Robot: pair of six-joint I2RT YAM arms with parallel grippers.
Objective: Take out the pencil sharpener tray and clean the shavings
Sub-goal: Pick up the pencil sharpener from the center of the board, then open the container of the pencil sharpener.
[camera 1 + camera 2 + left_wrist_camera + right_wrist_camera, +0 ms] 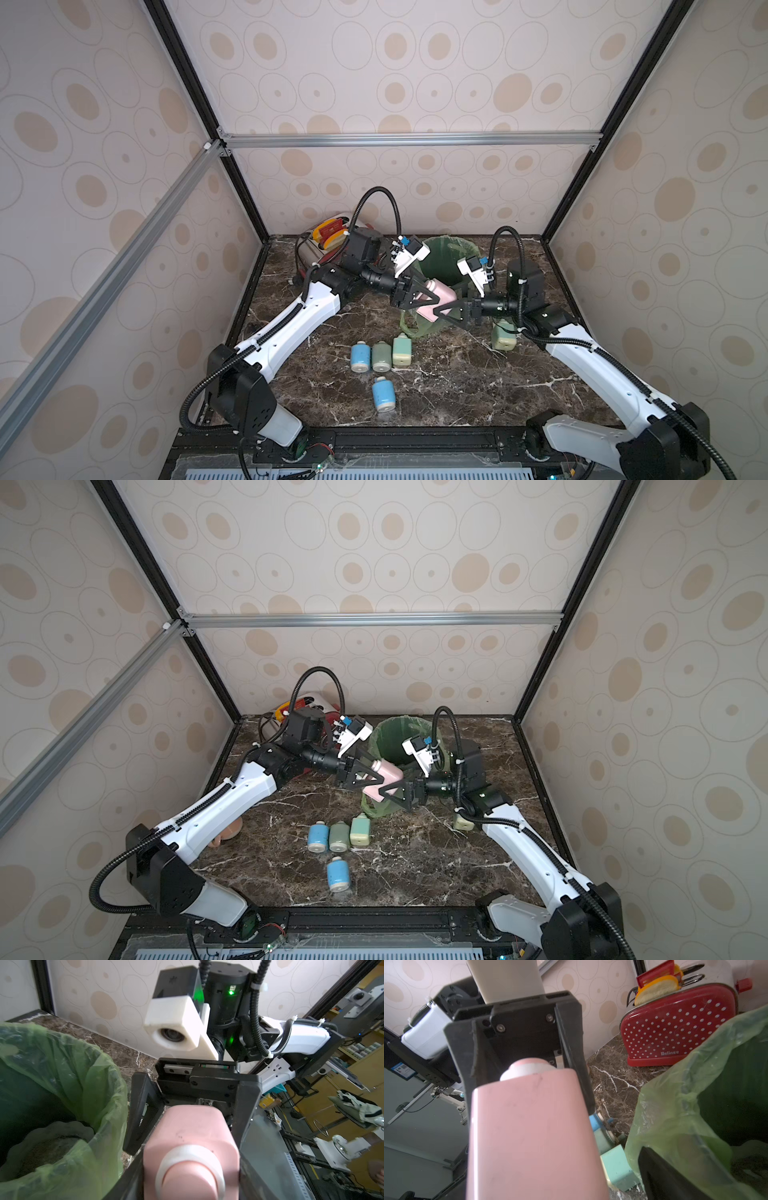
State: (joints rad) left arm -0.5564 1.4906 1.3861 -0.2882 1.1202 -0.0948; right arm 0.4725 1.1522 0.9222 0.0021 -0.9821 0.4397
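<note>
I am not far into this job. My left claw [420, 296] is shut tight on the pink pencil sharpener [444, 291]. It pinches the end with the round white ring and knob. My right claw [444, 312] is open wide. Its black fingers [138, 1109] stand on each side of the other end. In the left wrist view I see a gap next to one of them, so it is not squeezing.

The sharpener hangs in the air between my two claws, tipped a bit, just beside the bin [453, 245]. I think the tray is not pulled out yet, but the claws hide that end, so I am not sure. What is left: grab the tray, slide it out, tip the shavings into the bin.

The sharpener is smooth, hard pink plastic. It is shaped like a small bottle with flat sides and round corners. The bin has a thin, crinkly green bag [68, 1076] in it. The bench [457, 374] under my claws is dark stone with white veins. Nearer to me than the claws lie three more little sharpeners in a row [381, 356], blue, grey-green and pale green
</note>
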